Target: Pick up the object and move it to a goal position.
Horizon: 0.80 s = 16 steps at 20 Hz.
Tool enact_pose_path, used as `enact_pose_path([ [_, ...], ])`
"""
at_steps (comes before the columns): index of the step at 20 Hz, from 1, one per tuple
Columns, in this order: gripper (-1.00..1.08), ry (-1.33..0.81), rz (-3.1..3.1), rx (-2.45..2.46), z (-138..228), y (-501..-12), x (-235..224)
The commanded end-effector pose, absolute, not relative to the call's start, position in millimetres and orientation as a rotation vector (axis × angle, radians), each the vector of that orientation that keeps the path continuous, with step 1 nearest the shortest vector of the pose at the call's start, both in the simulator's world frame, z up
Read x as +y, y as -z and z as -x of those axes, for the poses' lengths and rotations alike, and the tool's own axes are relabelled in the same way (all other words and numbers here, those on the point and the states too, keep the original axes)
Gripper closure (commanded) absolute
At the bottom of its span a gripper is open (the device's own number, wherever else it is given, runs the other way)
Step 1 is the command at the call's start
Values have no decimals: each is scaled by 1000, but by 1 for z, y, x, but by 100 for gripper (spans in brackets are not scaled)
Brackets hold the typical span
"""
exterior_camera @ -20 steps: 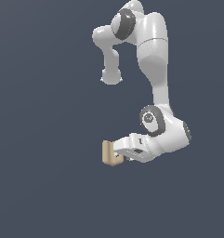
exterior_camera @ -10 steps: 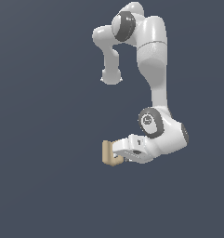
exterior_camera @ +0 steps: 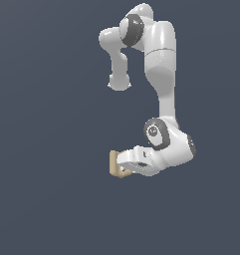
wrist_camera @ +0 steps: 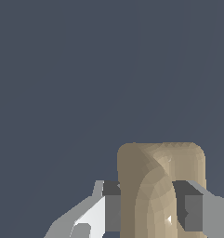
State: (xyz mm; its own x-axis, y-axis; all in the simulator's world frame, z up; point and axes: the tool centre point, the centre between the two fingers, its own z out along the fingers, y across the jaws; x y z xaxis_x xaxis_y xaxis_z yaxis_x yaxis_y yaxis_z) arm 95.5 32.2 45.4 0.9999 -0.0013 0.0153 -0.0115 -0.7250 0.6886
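Gripper [wrist_camera: 150, 211] jaws were closed on the object [wrist_camera: 161, 186], one dark pad [wrist_camera: 112, 209] pressed against each of its opposite sides. In the wrist view the tan block filled the gap between the two fingers and extended past the fingertips, away from the wrist. Its visible face was rounded at the corners and carried a curved groove running down toward the pads.

In the exterior view the gripper [exterior_camera: 122, 167] pointed sideways, toward the exterior view's left, with the object [exterior_camera: 114, 164] seated at its tip as an upright tan piece. The white arm [exterior_camera: 161, 84] rose above the gripper, folded at the elbow, with the wrist joint [exterior_camera: 156, 132] directly above and behind the hand. Plain dark grey background surrounded the gripper and object on all sides; no supporting surface was discernible beneath them.
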Motion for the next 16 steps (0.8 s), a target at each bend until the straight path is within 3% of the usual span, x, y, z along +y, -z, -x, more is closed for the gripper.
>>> enact_pose_path([
  [1,108,-18,-2382,-8,-96,-45,32],
  [9,108,-18,-2382,-9,-97,-49,30],
  [16,108,-18,-2381,-9,-110,-86,9],
])
